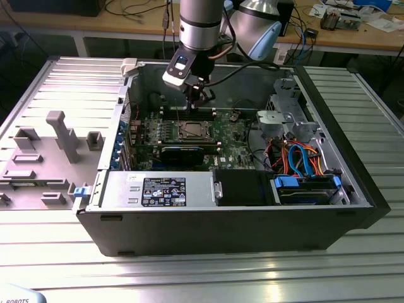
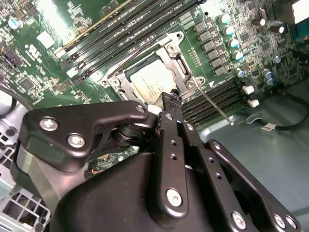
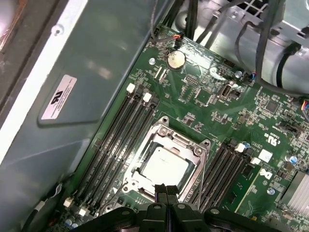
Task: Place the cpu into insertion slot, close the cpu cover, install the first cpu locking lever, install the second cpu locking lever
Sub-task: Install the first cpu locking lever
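One cpu (image 3: 161, 166), silvery top up, lying flat inside the insertion slot (image 3: 131, 182), mid green motherboard (image 1: 233, 136). Over it one cpu cover (image 3: 182, 141), folded down flat, the chip visible through its window. Beside the socket one thin lever rod (image 2: 215, 108), sticking out free, away from the frame.

Right at the socket edge, the gripper (image 3: 162, 189), fingers pressed together to a narrow tip, holding nothing visible; in the exterior view at 12 o'clock from the socket.

Two banks of long black memory slots (image 3: 120, 135), one on each side of the socket. One round coin battery (image 3: 175, 59) farther along the board.

In the exterior view, counted from the socket outward: one long black heatsink bar (image 1: 183, 151) at 6 o'clock, just beside; one silvery power supply box (image 1: 164, 189) at 7 o'clock; one black drive box (image 1: 243, 187) at 4 o'clock; a bundle of blue and orange cables (image 1: 302, 158) at 3 o'clock; one grey drive cage (image 1: 284, 117) at 2 o'clock.

All inside one open black computer case (image 1: 252, 233), resting on a ribbed metal table (image 1: 208, 271). At 9 o'clock, outside the case, one grey fixture tray (image 1: 44, 158) with several upright blocks. At 12 o'clock, well apart, a wooden workbench (image 1: 120, 26) at the back of the room.
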